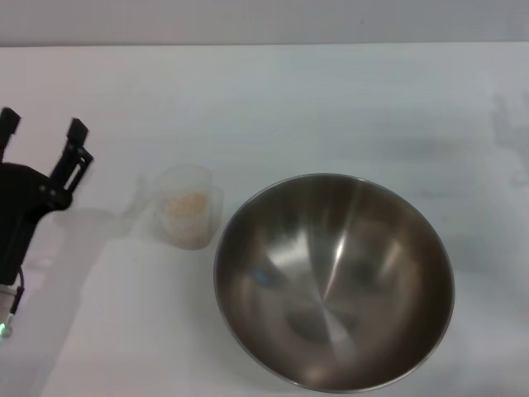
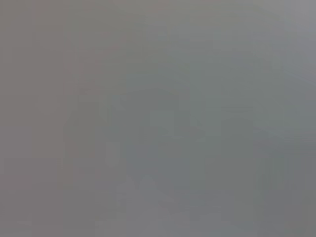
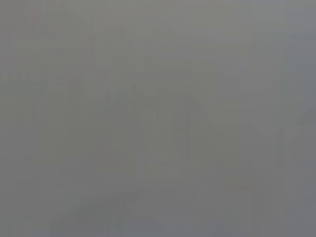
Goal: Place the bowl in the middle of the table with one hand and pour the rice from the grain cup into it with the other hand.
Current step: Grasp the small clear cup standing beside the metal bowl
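Steel bowl [image 1: 335,281] resting upright on the white bench [image 1: 314,99], wide mouth open to the head view, inside bare and shiny with soft reflections. Taken here as the landmark for everything else.

Just beside the bowl's left rim, close but apparently not touching: grain cup [image 1: 188,217], clear and slightly frosted, standing upright on the bench. Handle on the side facing the bowl. Inside the cup, a small heap of pale beige rice [image 1: 187,204], all of it still in the cup.

Well to the left of the bowl, past the cup: left gripper [image 1: 41,136], black, at the edge of the head view. Jaws spread apart, holding nothing, tips pointing toward the far side of the bench. Clear gap of bench between gripper and cup; no contact with either. Faint shadow under it on the bench.

Right gripper itself outside the head view, only its faint forked shadow showing at the right edge; its jaws partly open.

Bowl placed right of the bench's middle and toward the near edge, its near rim running to the lower border of the head view. Far half of the bench behind the bowl showing only faint grey smudges off to the right.

Both wrist views: uniform grey haze, nothing to make out.
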### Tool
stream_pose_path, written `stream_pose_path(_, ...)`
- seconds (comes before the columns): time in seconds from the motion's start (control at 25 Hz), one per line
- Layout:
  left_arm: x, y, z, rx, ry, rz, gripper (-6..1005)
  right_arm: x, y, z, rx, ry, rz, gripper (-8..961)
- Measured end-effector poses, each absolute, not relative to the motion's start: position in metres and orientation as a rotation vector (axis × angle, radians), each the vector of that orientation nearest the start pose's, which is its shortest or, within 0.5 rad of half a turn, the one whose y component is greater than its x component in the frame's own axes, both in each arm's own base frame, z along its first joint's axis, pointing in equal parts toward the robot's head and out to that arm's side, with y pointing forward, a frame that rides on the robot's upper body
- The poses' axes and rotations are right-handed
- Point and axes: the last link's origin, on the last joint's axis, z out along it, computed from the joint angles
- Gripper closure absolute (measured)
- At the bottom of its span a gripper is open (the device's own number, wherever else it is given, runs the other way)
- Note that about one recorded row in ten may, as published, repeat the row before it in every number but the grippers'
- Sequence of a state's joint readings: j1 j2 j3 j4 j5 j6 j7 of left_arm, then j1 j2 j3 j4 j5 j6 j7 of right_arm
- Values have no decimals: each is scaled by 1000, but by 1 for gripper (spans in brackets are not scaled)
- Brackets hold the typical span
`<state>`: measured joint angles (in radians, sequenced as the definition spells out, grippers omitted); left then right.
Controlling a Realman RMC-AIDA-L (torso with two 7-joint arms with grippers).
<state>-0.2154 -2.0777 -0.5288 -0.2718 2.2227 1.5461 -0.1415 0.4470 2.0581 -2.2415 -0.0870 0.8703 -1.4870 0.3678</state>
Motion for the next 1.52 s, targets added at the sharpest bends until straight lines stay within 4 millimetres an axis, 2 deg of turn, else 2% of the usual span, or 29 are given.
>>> stream_pose_path(0.2,-310,234,-35,-1684,-416,-956,140,313,330,37,-1445,435,1012,479)
stream_pose_path(0.92,-324,225,-64,-1873,-504,-801,141,311,340,42,-1465,414,987,479)
stream_pose_path(1.2,-329,230,-72,-1912,-525,-733,141,312,340,42,-1465,413,985,479)
stream_pose_path(1.52,-333,241,-70,-1900,-521,-679,141,313,337,43,-1460,413,985,479)
